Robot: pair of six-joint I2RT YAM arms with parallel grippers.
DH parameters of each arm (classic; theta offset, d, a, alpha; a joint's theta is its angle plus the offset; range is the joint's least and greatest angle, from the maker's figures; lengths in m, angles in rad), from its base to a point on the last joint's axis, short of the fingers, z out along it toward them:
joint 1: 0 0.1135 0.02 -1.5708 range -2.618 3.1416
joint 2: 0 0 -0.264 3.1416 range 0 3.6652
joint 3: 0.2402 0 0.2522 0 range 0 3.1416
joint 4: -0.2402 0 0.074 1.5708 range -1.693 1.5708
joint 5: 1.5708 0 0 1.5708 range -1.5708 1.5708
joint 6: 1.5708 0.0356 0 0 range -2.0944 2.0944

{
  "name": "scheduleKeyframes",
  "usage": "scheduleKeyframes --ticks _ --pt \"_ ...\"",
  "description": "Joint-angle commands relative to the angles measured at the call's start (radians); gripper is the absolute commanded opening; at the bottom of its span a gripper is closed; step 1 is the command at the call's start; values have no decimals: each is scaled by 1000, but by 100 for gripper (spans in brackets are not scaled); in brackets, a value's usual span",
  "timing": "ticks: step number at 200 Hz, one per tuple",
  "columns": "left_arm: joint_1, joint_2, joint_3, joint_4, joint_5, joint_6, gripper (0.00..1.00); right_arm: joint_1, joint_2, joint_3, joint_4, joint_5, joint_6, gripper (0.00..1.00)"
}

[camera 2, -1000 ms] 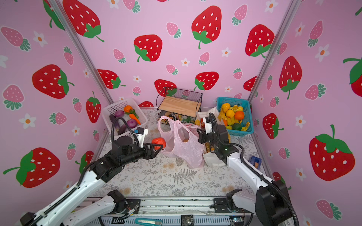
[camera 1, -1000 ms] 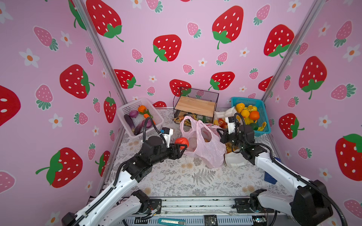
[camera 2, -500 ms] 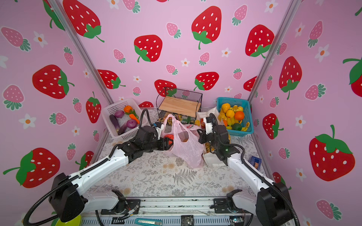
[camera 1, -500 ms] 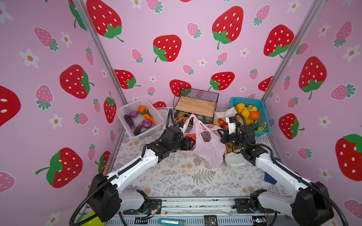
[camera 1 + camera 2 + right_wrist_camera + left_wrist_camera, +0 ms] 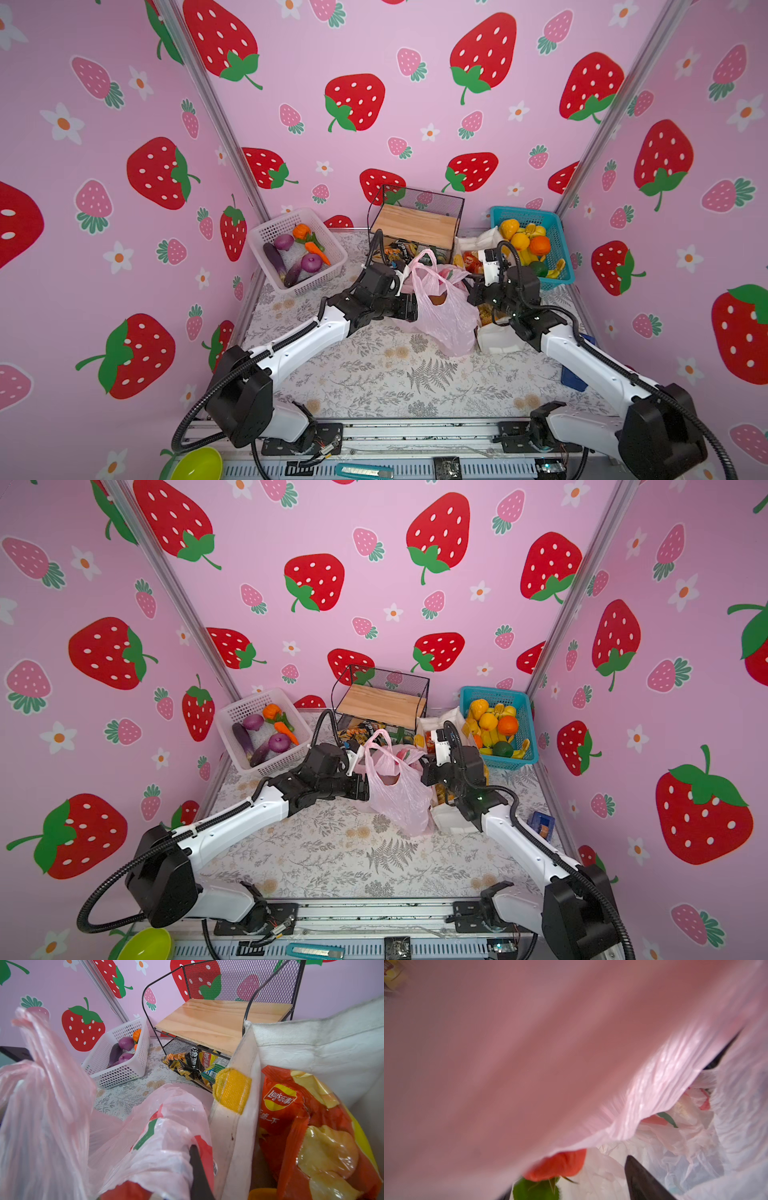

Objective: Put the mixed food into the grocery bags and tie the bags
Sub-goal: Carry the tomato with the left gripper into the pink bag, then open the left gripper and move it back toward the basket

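Though blurred, seemingly crinkled pink bag [image 5: 654, 1076]

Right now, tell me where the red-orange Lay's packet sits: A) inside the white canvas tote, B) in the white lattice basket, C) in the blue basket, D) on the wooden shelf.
A: the right wrist view shows the red-orange Lay's packet standing inside the white canvas tote, next to its yellow handle patch.

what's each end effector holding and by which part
Right end effector: the pink bag, pinched at its top edge beside the white tote. Left end effector: nothing; jaws apart in the bag's mouth, a gap to the tomato.
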State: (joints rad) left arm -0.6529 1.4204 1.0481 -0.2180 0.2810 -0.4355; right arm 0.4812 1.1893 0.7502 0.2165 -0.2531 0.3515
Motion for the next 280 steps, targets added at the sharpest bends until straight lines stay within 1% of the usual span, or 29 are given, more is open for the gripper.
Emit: scheduleKeyframes --ticks 1,22,45,74,90,119,127,134,142,154,172,189,200,205,232,239,252,280 --pt "-1 -41 42 -22 7 40 88 -6 6 -9 20 2 3 0" --pt "1 -60 45 -47 3 59 88 -6 8 -9 20 4 1 0" --pt "17 -105 36 -83 11 92 86 -6 5 -9 17 8 -1 0" --pt "83 -197 -16 -109 87 108 81 -6 8 -9 18 12 -2 0" --pt "145 -258 -65 -105 160 85 78 -6 9 -9 20 12 -2 0" --pt "324 -363 -160 -50 411 -4 75 -6 14 -9 21 13 0 0" --pt "376 -387 -176 -40 437 -41 75 -6 16 -9 21 12 0 0" --pt "415 -403 -186 -40 435 -68 74 -6 17 -9 23 11 1 0" --pt "457 -417 -190 -51 408 -95 74 -6 18 -9 22 11 1 0" --pt "520 -425 -184 -69 323 -137 77 -6 19 -9 22 11 1 0" --pt "595 -401 -152 -87 152 -195 79 -6 17 -9 23 10 1 0" --pt "613 -332 -109 -49 -28 -203 82 -6 17 -12 29 5 5 0" --pt "613 -256 -47 -59 -133 -166 83 -6 17 -10 31 -1 7 0" --pt "614 -216 -9 -75 -199 -145 84 -6 14 -11 31 -7 8 0" --pt "632 25 202 -173 -452 9 89 -6 -8 -15 31 -5 10 0" --pt "643 87 246 -189 -492 36 90 -6 -12 -17 32 -7 10 0" --pt "670 197 331 -225 -513 79 93 -6 -15 -18 33 -12 13 0" --pt "718 420 545 -342 -506 152 94 -6 -16 -18 35 -22 17 0"
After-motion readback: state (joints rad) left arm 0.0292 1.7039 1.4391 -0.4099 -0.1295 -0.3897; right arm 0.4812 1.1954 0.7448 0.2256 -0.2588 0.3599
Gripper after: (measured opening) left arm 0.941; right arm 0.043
